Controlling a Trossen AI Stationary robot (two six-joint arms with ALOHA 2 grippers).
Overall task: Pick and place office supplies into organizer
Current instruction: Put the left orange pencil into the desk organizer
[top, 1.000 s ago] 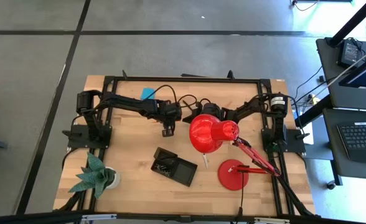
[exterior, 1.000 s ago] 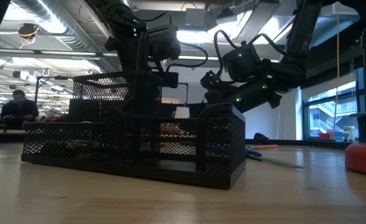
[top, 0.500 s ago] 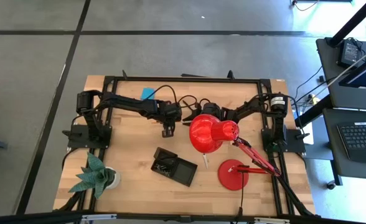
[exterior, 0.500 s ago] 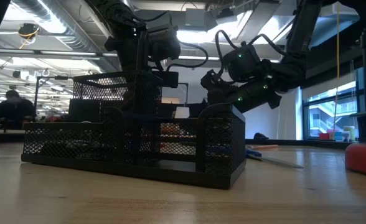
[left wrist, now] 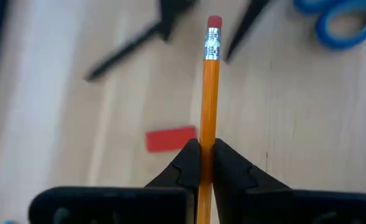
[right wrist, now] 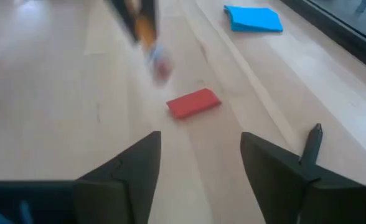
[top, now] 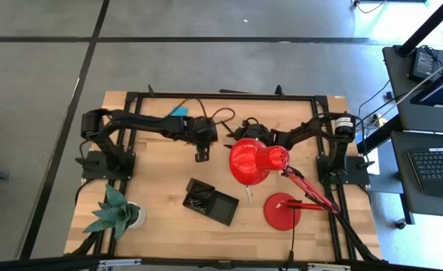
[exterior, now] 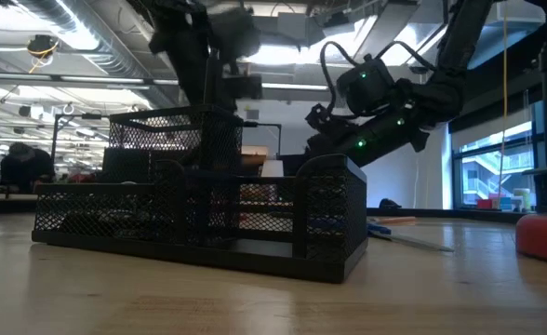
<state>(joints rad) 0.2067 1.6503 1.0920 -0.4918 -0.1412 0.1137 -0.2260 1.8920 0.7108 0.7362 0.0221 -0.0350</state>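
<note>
Above the pale wood-grain bench [top: 161,188]: left gripper [left wrist: 205,163], jaws clamped on a slim orange wooden pencil [left wrist: 209,93] with ribbed ferrule and pink eraser; flat red rectangular piece [right wrist: 193,102] on the bench beneath; black mesh organizer [top: 210,201] nearer the front; right gripper [right wrist: 198,165], jaws spread wide, empty.

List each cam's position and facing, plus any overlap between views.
High view: overhead, straight down on the table; both arms, red desk lamp, organizer.
Low view: table height, level through the organizer into the room; arms above.
Left wrist view: past the left end effector, shut on a pencil.
Right wrist view: past the open right end effector.
Shared: both wrist views show the red eraser.
</note>
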